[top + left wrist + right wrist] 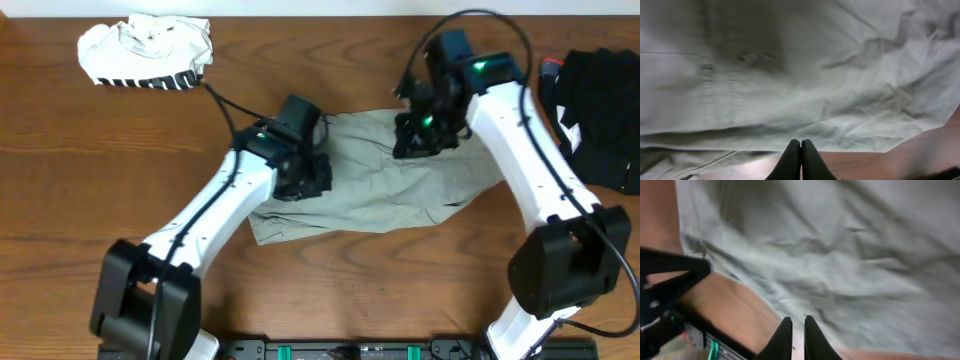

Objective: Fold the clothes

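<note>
- Task status: early. The khaki garment (400, 185) lies spread and rumpled at the centre of the table (60, 200). No clean fold is visible on it, so judged unfolded.
- Near edge of the cloth, lower centre of the overhead view, is ragged and slightly bunched. It wants flattening before a fold.
- Left arm rises from the lower left and slants up to the right. The left gripper (305, 178) points down onto the cloth's left part.
- Left wrist view: its fingers (792, 160) are pressed together with no gap, tips at the cloth's edge, bare wood just beyond. Cannot tell whether any fabric is pinched.
- Right arm rises from the lower right, bent sharply over. The right gripper (422, 135) is over the cloth's upper right part.
- Right wrist view: jaws narrow, with only a slit between. The frame is blurred, so cannot tell whether cloth sits in the slit.
- Farther off: the white striped garment (145, 52) is crumpled in the upper left, well apart from both arms.
- The black garment (600, 100) is heaped at the right edge. Both look unfolded, so most of the job remains.
</note>
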